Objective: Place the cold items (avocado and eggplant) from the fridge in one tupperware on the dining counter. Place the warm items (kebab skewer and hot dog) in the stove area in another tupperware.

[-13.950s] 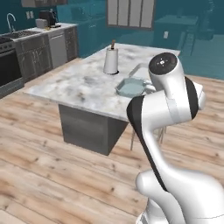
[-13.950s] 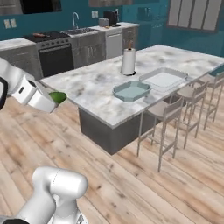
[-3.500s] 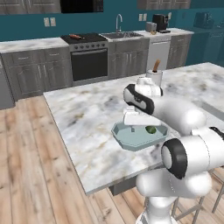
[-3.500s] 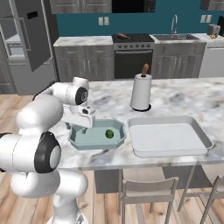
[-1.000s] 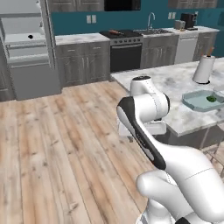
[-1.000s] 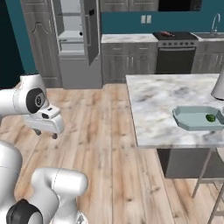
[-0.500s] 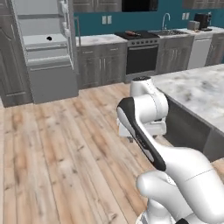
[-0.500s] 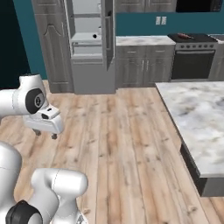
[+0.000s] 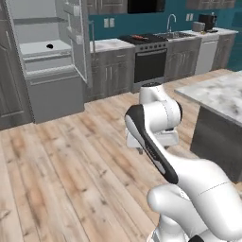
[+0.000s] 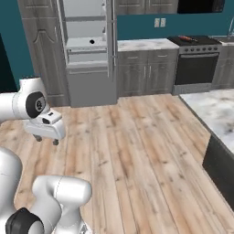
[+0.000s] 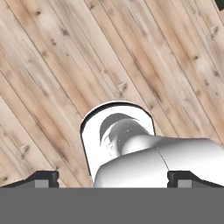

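My gripper [image 10: 47,140] hangs low over the wooden floor, open, with nothing between its fingers. The hand view shows its fingertips [image 11: 41,177] far apart, pointing down at the planks. From the left base camera the gripper [image 9: 142,150] sits under the folded arm. The fridge [image 9: 47,61] stands open at the back left, and a small dark thing, by its look the eggplant [image 9: 49,46], lies on a shelf. The right base view shows the same eggplant [image 10: 92,41]. A reddish item [image 9: 137,37] lies on the stove top, too small to tell which warm item it is.
The stove [image 10: 196,59] stands along the back wall among grey cabinets, with a sink [image 9: 170,33] further right. A corner of the marble dining counter [image 10: 215,109] juts in at the right. Open wooden floor [image 10: 137,151] lies between me and the fridge.
The whole scene has swung: the base has turned away from the dining counter and now faces the open fridge and back cabinets. The gripper has let go of a small green item and is now open and empty, the arm folded.
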